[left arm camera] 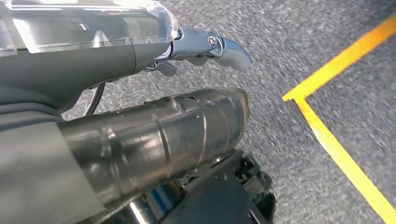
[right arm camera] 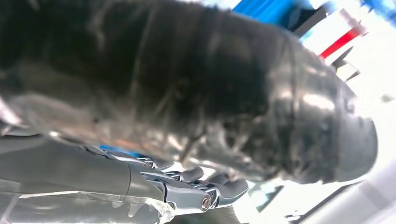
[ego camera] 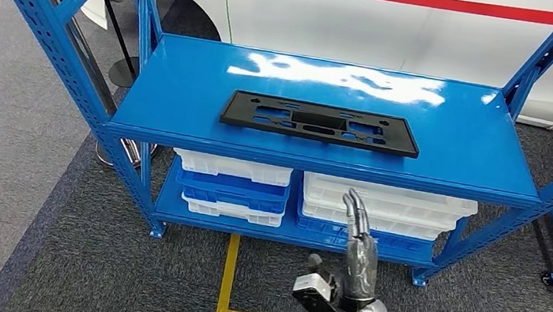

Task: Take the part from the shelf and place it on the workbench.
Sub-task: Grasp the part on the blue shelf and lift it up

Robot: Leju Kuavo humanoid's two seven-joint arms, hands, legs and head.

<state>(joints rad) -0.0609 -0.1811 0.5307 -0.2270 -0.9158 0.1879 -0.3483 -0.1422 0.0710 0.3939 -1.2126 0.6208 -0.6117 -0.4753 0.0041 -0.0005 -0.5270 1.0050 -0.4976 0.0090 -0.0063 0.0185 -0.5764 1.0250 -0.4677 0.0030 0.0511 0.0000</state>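
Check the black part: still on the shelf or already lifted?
On the shelf. The black part lies flat on the blue shelf's top deck, nothing touching it. The right hand is raised below the deck, empty.

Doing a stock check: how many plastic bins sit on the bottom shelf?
6 visible: left stack white, blue, white; right stack two white, one blue; others may be hidden.

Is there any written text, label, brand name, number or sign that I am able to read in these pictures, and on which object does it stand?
None: no words, numbers or brand names can be read.
The black part on the blue shelf has only cut-out holes, no lettering.
The white vehicle bears only a red stripe.
The yellow floor tape is a plain line marking.
The stacked bins show no readable labels.
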